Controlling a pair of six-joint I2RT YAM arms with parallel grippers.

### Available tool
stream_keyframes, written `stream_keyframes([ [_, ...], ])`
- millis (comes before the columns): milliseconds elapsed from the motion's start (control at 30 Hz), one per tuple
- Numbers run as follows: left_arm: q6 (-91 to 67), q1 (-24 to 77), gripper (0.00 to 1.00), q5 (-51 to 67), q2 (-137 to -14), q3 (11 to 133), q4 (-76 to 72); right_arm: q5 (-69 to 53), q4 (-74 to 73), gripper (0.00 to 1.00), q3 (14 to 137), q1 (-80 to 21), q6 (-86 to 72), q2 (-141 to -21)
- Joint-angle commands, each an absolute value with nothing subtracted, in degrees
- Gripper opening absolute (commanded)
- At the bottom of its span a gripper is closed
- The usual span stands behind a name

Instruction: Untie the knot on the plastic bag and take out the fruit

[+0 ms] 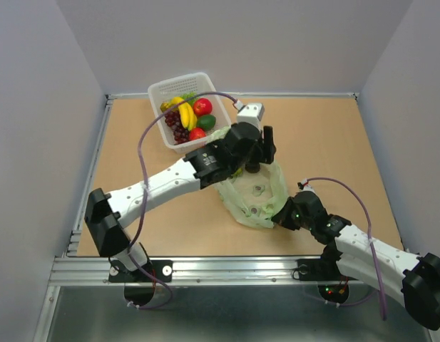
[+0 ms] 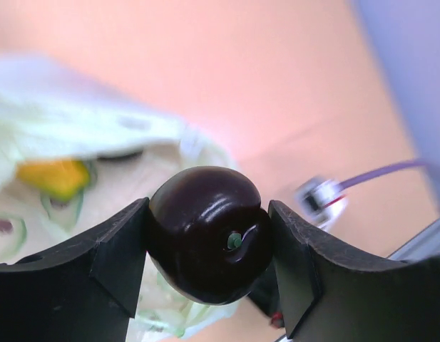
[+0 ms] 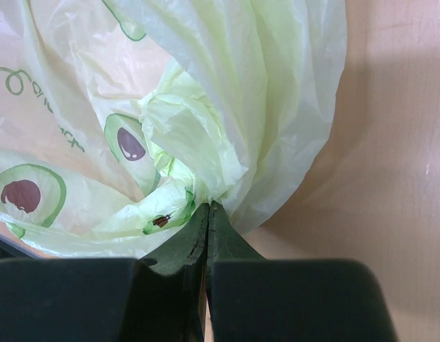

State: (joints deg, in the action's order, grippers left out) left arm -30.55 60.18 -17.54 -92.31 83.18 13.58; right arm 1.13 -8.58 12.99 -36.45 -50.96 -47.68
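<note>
Putting fruit in: left gripper (image 2: 207, 231) clamps the dark fruit (image 2: 200, 203) at the plastic bag's (image 1: 257, 198) twelve o'clock edge.
Right gripper (image 3: 207, 214), fingers closed, pinches the bag; the next move is probably to put the fruit into the bag.

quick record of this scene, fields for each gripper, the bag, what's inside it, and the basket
left gripper: closed on a dark fruit, held over the plastic bag
right gripper: shut, pinching the bag's thin plastic at its near edge
plastic bag: pale green, avocado print, lying on the table between the arms
inside bag: a yellow-orange fruit, blurred
basket: white, far side, holding banana, grapes, red fruits, green fruit
</note>
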Motion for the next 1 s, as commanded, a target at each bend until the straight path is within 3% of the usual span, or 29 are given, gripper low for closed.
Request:
stream_keyframes([
  [0,-25.1,55.1,0.35,-17.8,-85.4,90.8,16.1,2.7,-8.2,0.01,12.1,-36.7,-50.4,-47.9],
  [200,-22.2,38.0,0.36,-14.9,-80.6,93.5,17.0,3.2,-8.3,0.0,12.4,-36.6,-50.3,-47.5],
  [400,-22.6,20.5,0.38,-8.5,-85.1,90.7,16.5,3.2,-8.3,0.01,13.4,-36.6,-50.2,-48.1],
  [633,-20.1,13.3,0.49,-5.2,-99.0,91.8,16.7,3.0,-8.8,0.01,14.3,-36.6,-50.1,-47.7],
  [900,-18.0,12.9,0.98,-6.2,-105.2,93.8,18.0,3.9,-10.2,0.04,15.5,-36.6,-49.8,-47.0],
  [967,-18.0,12.9,0.99,-6.6,-104.6,93.1,18.1,4.2,-10.6,0.06,15.8,-36.6,-49.6,-47.0],
])
